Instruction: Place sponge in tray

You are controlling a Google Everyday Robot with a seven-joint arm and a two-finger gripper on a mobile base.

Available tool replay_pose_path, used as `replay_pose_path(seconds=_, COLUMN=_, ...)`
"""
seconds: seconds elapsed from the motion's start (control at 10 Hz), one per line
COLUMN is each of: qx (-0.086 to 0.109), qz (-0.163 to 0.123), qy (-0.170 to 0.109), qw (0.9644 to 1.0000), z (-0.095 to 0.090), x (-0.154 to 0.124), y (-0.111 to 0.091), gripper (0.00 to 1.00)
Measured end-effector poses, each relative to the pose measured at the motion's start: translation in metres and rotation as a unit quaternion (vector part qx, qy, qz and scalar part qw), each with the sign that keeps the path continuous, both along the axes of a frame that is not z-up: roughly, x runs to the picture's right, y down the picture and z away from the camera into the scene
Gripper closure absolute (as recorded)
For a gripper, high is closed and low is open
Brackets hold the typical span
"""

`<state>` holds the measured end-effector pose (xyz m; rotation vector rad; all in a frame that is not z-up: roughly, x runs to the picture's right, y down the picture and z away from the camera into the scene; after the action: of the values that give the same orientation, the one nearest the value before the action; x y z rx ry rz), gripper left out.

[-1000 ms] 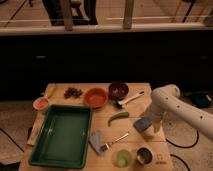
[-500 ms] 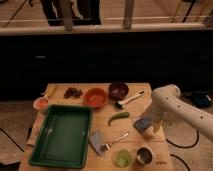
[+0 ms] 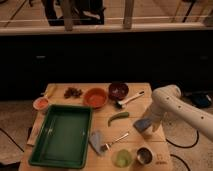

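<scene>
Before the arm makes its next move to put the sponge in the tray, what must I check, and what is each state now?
1. Hand is at the sponge, on the right side of the table: ok.
2. Hold on the sponge is firm: cannot tell.
3. Tray shows bare floor for it: ok.
4. Low path to the tray is free: not ok; green pepper, utensil and grey cloth lie between, so probably lift first.
5. Metal cup stands apart from the hand: ok.

Blue-grey sponge (image 3: 141, 124) at gripper (image 3: 148, 130), right of green tray (image 3: 62, 136)
</scene>
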<state>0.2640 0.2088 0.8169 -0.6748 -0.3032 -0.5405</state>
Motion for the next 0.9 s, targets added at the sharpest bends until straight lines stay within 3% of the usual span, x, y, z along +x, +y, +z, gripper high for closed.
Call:
replay_pose_path(seconds=0.5, qx=0.004, qz=-0.002, qy=-0.003, qw=1.0, z=-0.007, x=0.0, y=-0.003, gripper=0.54)
replay_pose_path(seconds=0.8, qx=0.012, qz=-0.006, qy=-0.006, qw=0.9999, z=-0.029, x=-0.005, y=-0.016, gripper=0.8)
replay_pose_path(seconds=0.9, qx=0.012, qz=-0.007, qy=-0.006, qw=0.9999, z=-0.032, x=-0.006, y=-0.016, gripper=0.85)
